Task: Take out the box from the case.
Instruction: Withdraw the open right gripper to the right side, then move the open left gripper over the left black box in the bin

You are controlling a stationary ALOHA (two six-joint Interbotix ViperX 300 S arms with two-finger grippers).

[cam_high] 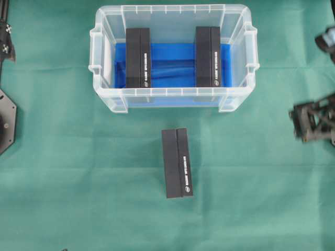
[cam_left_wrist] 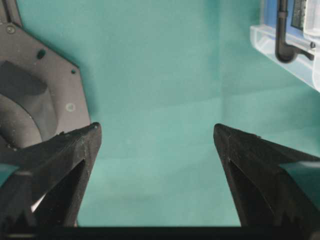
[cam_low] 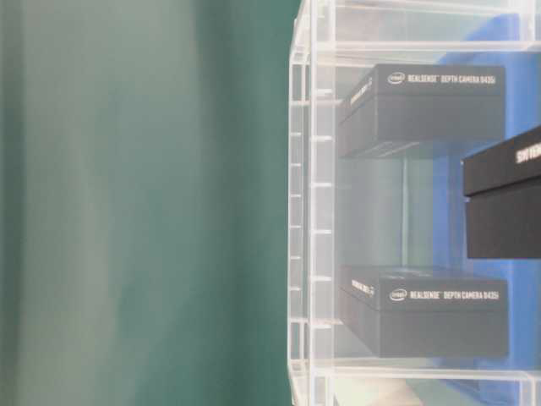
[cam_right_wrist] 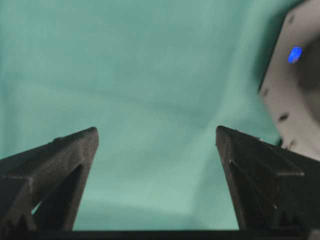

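The case (cam_high: pixel 170 92) is a clear plastic tub at the back middle of the green table, lined with a blue cloth (cam_high: pixel 172 65). Two black boxes stand inside it, one at the left (cam_high: pixel 138 57) and one at the right (cam_high: pixel 208 56). A third black box (cam_high: pixel 176 162) lies on the green cloth in front of the case. My left gripper (cam_left_wrist: pixel 156 127) is open over bare green cloth, with a corner of the case (cam_left_wrist: pixel 282 47) at its upper right. My right gripper (cam_right_wrist: pixel 156 130) is also open over bare cloth, holding nothing.
The right arm (cam_high: pixel 311 121) sits at the table's right edge, blurred. A dark base plate (cam_high: pixel 5 123) lies at the left edge and shows again as the base plate (cam_left_wrist: pixel 35 100) beside my left fingers. Another base plate (cam_right_wrist: pixel 295 90) with a blue light is right of my right gripper.
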